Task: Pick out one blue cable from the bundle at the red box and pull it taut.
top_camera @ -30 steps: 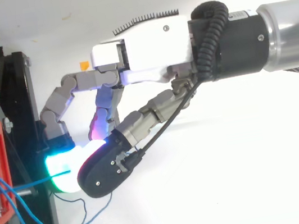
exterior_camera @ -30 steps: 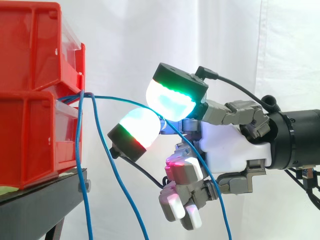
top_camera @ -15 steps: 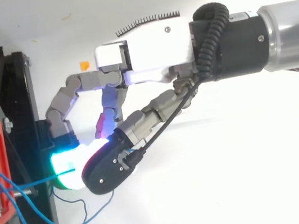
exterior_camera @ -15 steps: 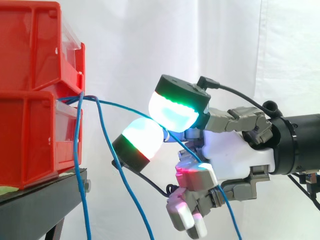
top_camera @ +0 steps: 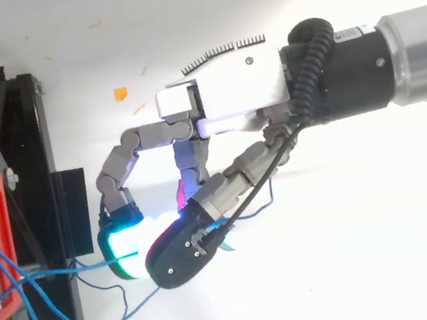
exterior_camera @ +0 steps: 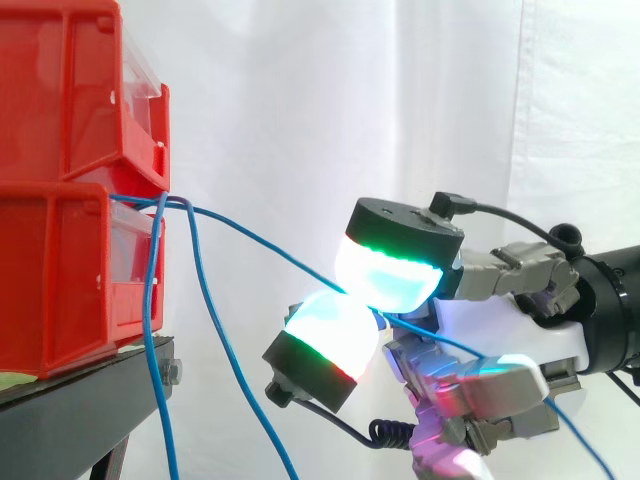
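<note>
One blue cable [exterior_camera: 255, 240] is pinched by the hand [exterior_camera: 495, 325] between two glowing pads [exterior_camera: 390, 275], with the remaining fingers curled under the palm. The cable is seen running almost straight from the gap between the two stacked red bins [exterior_camera: 60, 270], out and down to the pinch, which is held well clear of the black stand [exterior_camera: 80, 410]. The other blue cables [exterior_camera: 150, 360] of the bundle are seen hanging slack from the same gap, down past the stand's edge.
</note>
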Robot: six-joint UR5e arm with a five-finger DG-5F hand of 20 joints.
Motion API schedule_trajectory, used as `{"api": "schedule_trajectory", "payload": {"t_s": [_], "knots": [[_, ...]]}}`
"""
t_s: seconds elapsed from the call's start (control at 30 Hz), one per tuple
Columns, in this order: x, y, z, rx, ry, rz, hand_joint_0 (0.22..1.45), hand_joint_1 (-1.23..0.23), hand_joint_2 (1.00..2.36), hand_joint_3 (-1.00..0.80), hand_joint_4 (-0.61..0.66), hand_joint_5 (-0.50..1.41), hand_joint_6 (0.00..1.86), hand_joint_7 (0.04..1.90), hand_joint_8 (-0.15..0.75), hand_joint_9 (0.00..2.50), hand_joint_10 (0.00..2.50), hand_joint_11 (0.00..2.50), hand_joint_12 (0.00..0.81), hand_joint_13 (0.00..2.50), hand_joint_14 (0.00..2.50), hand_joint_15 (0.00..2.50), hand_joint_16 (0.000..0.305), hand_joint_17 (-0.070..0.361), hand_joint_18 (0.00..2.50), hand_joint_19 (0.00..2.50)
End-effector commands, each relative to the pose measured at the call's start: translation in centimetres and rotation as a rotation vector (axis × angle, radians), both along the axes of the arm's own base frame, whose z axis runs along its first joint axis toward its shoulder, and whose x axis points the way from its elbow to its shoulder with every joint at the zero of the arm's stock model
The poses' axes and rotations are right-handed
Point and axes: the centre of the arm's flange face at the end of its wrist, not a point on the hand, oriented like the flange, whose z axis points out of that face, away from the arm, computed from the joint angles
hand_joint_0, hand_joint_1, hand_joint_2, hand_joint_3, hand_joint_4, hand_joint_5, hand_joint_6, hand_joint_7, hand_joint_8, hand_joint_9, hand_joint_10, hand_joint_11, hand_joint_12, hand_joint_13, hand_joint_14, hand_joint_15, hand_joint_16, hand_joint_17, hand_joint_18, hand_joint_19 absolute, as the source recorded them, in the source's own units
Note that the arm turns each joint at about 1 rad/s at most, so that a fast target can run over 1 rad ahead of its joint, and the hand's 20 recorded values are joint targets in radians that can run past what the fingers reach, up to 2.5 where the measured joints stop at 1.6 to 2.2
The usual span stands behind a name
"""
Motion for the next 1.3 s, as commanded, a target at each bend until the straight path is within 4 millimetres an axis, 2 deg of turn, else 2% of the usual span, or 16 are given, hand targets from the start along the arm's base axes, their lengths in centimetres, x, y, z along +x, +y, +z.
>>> {"api": "schedule_trajectory", "payload": {"t_s": [0.0,0.03,0.1,0.17,0.2,0.23,0.33,0.67,0.87,1.0,1.27], "knots": [[-0.2,-0.2,1.1,0.0,-0.011,-0.002,0.57,-0.89,1.34,-0.02,-0.46,-0.05,0.9,1.16,0.226,1.65,0.03,0.8,0.356,1.25,0.02,0.59,0.063,0.143,1.11,0.72],[-0.3,-0.2,1.2,-0.004,-0.01,-0.005,0.54,-0.87,1.47,-0.03,-0.46,-0.05,0.9,1.17,0.228,1.67,0.03,0.8,0.362,1.28,0.02,0.59,0.064,0.145,1.13,0.71],[-0.5,-0.3,2.0,-0.004,-0.011,-0.006,0.53,-0.85,1.54,-0.03,-0.46,-0.04,0.89,1.19,0.226,1.69,0.03,0.79,0.362,1.3,0.02,0.59,0.065,0.146,1.15,0.72],[-0.6,-0.3,2.2,-0.004,-0.005,-0.006,0.49,-0.81,1.74,-0.06,-0.47,-0.03,0.89,1.21,0.229,1.74,0.03,0.82,0.36,1.33,0.02,0.59,0.066,0.148,1.2,0.72],[-0.7,-0.5,2.3,-0.004,-0.002,-0.008,0.49,-0.81,1.74,-0.05,-0.47,-0.03,0.89,1.22,0.228,1.74,0.03,0.81,0.362,1.34,0.02,0.6,0.065,0.147,1.19,0.71],[-0.9,-0.5,2.5,-0.002,0.004,-0.008,0.48,-0.79,1.82,-0.06,-0.48,-0.03,0.89,1.22,0.226,1.76,0.03,0.81,0.363,1.35,0.02,0.6,0.065,0.146,1.19,0.71],[-1.0,-0.6,2.6,0.0,0.012,-0.01,0.46,-0.75,1.92,-0.08,-0.47,-0.02,0.88,1.23,0.227,1.78,0.03,0.82,0.361,1.37,0.02,0.62,0.066,0.148,1.21,0.72],[-2.1,-1.1,4.0,-0.01,0.036,-0.015,0.46,-0.74,1.94,-0.07,-0.47,-0.02,0.88,1.24,0.223,1.79,0.03,0.82,0.362,1.37,0.02,0.62,0.065,0.147,1.21,0.72],[-4.1,-1.5,5.1,-0.042,0.047,-0.044,0.46,-0.74,1.95,-0.06,-0.47,-0.02,0.87,1.26,0.228,1.8,0.03,0.82,0.366,1.37,0.02,0.63,0.066,0.148,1.21,0.72],[-4.9,-1.6,4.6,-0.043,0.066,-0.066,0.46,-0.74,1.95,-0.05,-0.47,-0.02,0.87,1.26,0.228,1.8,0.03,0.82,0.361,1.37,0.02,0.62,0.065,0.146,1.21,0.71],[-4.6,-1.4,4.5,-0.026,0.054,-0.096,0.46,-0.74,1.97,-0.06,-0.47,-0.02,0.87,1.26,0.227,1.79,0.03,0.83,0.368,1.36,0.02,0.62,0.065,0.147,1.21,0.72]]}}
